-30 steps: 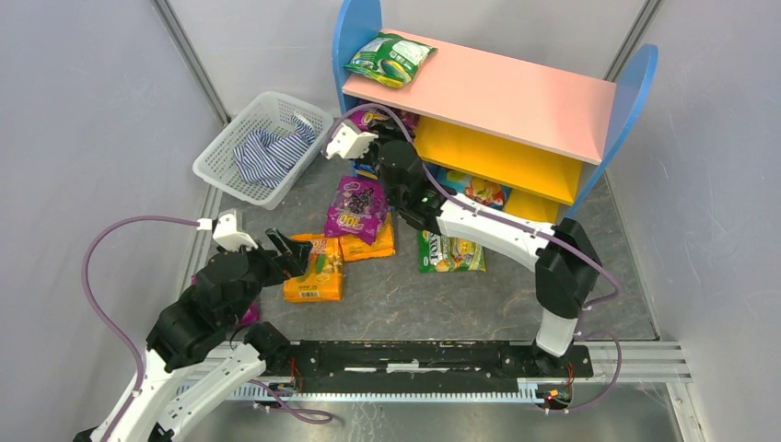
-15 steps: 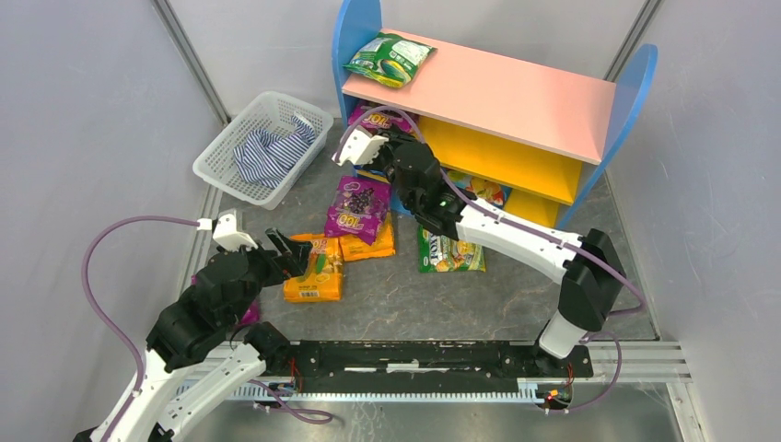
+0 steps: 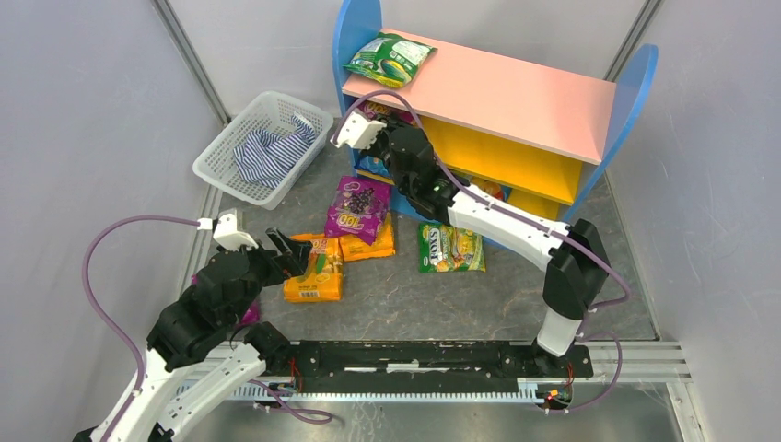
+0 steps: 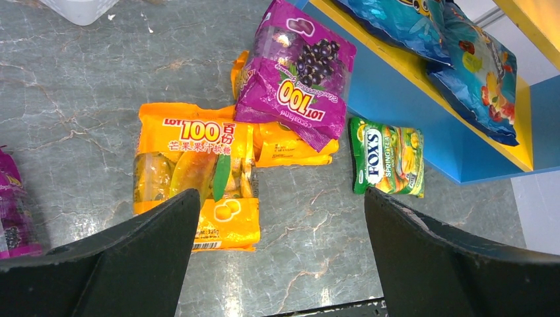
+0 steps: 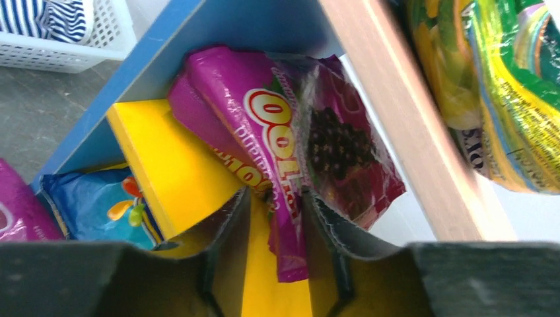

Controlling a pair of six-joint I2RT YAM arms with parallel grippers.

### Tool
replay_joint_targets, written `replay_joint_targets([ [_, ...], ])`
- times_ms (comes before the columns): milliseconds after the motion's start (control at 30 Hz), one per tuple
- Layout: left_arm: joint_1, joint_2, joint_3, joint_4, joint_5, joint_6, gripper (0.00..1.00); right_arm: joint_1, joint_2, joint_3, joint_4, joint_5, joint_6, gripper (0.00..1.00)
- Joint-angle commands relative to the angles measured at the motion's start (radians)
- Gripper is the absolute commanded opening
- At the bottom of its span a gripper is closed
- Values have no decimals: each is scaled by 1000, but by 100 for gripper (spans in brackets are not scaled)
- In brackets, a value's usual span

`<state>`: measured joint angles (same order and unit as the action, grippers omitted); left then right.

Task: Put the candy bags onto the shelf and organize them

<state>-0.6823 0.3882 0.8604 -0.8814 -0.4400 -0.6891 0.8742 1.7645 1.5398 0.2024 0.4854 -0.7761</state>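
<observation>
Two wrist views settle what the overhead camera cannot. From above, the right arm's end disappears under the pink top board of the shelf (image 3: 497, 92), with only a sliver of purple showing there. The right wrist camera looks straight in: the right gripper (image 5: 274, 198) is partly open around the lower edge of a purple bag (image 5: 264, 132), which lies tilted on the yellow middle board (image 5: 165, 165) against the blue side panel.

The left wrist camera shows the left gripper (image 4: 280, 198) spread wide with nothing between its fingers, hanging over the table. Under it lie an orange bag (image 4: 191, 172), a loose purple bag (image 4: 294, 72) resting across a second orange bag (image 4: 290, 145), and the FOX'S bag (image 4: 388, 156) just beside the shelf's blue base. Another purple pouch (image 4: 13, 211) peeks in at the frame's left edge.

On the shelf, a green bag (image 3: 390, 58) sits at the left end of the top board, and blue bags (image 4: 462, 72) lie on the base. The white basket (image 3: 214, 170) holds a striped cloth (image 3: 267, 152).
</observation>
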Motion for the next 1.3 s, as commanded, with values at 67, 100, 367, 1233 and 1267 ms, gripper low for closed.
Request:
replay_joint_targets([
  [67, -2, 11, -1, 29, -20, -1, 100, 89, -149, -69, -66, 46, 97, 54],
  [100, -2, 13, -1, 29, -19, -1, 100, 103, -180, -87, -83, 61, 121, 57],
  [367, -3, 20, -1, 29, -18, -1, 100, 190, -430, -301, -312, -67, 429, 87],
  [1233, -2, 60, 4, 15, -31, -13, 100, 220, -3, -461, -697, 396, 1456, 98],
  [1267, -2, 56, 4, 15, -32, -13, 100, 220, 28, -433, -706, 421, 1471, 98],
])
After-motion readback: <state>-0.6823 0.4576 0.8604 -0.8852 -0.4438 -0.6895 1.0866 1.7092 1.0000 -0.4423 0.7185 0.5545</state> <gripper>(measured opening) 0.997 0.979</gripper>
